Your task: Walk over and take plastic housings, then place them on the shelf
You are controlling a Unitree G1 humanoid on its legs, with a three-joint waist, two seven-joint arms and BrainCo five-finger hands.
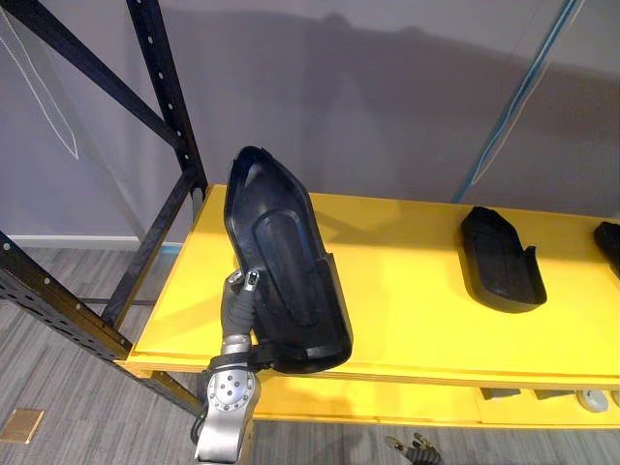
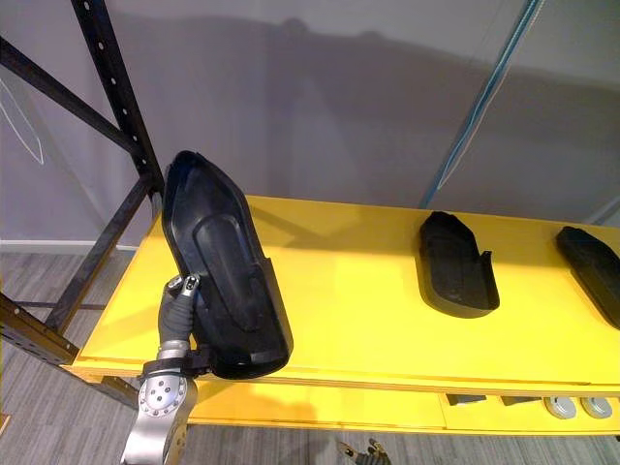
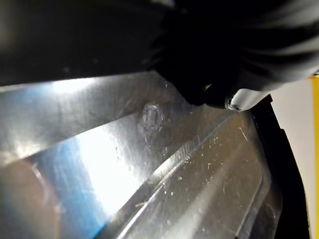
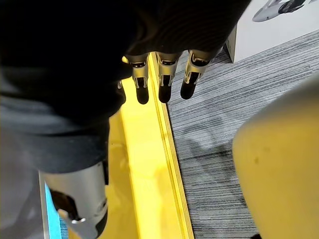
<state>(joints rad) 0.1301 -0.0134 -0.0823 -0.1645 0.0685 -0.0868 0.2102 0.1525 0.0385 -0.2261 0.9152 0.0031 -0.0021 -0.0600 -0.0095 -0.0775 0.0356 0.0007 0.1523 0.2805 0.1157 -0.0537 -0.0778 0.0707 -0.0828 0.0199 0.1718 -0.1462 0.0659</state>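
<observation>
Black housing (image 1: 286, 262), tilted, clasped at its lower rim by left hand (image 1: 239, 291) over shelf (image 1: 407, 320) front, likely for laying flat; another housing (image 1: 499, 262) well right; right hand (image 4: 165, 79) slack, empty.

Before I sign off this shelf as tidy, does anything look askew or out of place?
Yes. The large black housing at the left end of the yellow shelf is tipped up steeply, its lower end overhanging the front edge, gripped by the left robot hand. The middle housing and right housing lie flat.
</observation>
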